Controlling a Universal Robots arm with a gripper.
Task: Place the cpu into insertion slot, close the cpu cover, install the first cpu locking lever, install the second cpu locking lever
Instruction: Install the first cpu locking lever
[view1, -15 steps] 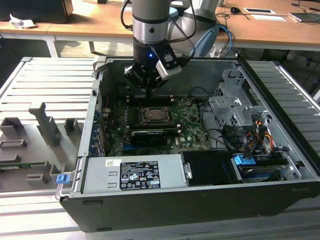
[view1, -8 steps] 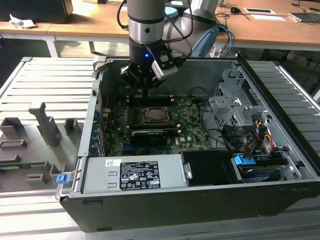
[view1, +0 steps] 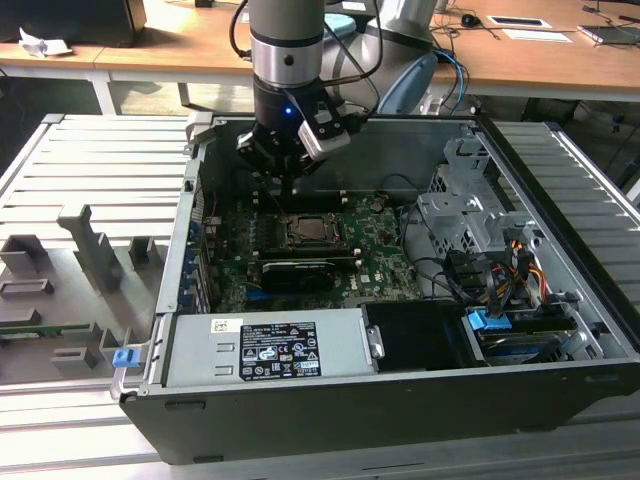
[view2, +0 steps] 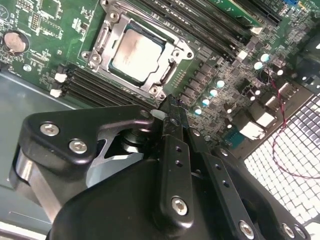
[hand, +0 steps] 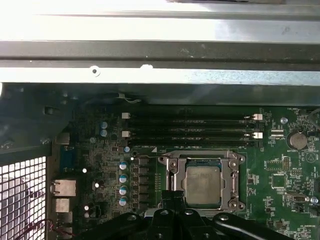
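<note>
The claw (view2: 169, 107) is closed, its fingers pressed together with nothing between them. The cpu (view2: 136, 50) lies flat in the insertion slot (hand: 239, 161). The cpu cover (view2: 175, 50) appears folded down around it (chip showing through the cut-out). Key relation: the claw tip stands just beside one corner of the slot. Whether they touch, I cannot tell. In the exterior view the claw hangs over the slot's far edge.
</note>
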